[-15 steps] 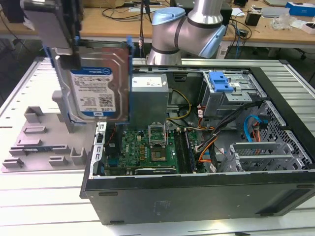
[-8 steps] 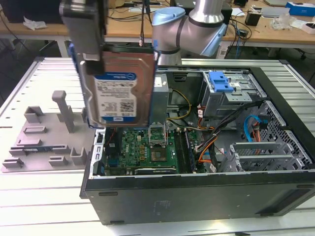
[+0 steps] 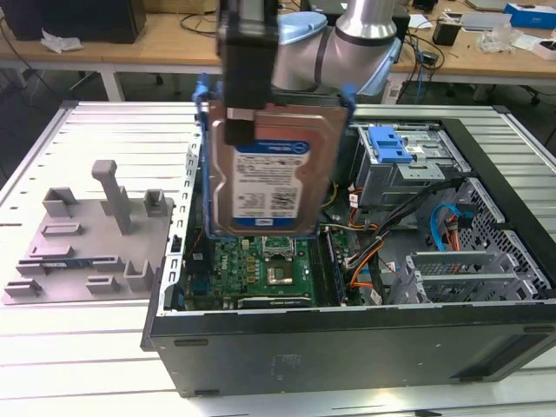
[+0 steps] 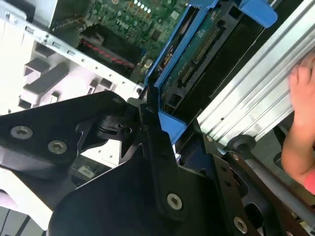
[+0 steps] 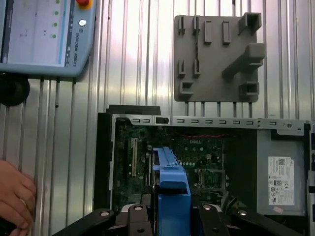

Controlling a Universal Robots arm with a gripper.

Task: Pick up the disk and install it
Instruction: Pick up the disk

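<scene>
I count one disk (image 3: 265,169), one claw (image 3: 238,130), one open computer case (image 3: 347,334), one grey holder block (image 3: 87,243), one bare blue clip (image 3: 388,143) and one person's hand (image 5: 15,196). There is also one control tablet (image 5: 44,34) lying on the slatted metal table (image 3: 104,347).

In the upper centre of the exterior view the disk hangs directly under my claw. It stands on edge with its white-and-blue label facing the camera and its blue carrier frame running down both sides. Its lower edge sits over the green motherboard (image 3: 274,265) of the case. I cannot tell whether it touches anything there.

My claw is pinched onto the top of the disk. One black finger (image 3: 234,129) lies across the labelled face near the upper corner on the exterior view's left. In the first wrist view the blue frame (image 5: 170,189) stands between my two black finger links. In the second wrist view the disk's circuit-board side (image 4: 197,54) runs away from my claw, over the motherboard.

The holder block lies on the table at the exterior view's left, just beside the case. The bare clip sits on the drive cage inside the case, toward the exterior view's right of the disk. The hand rests on the table, well apart from the disk.
</scene>
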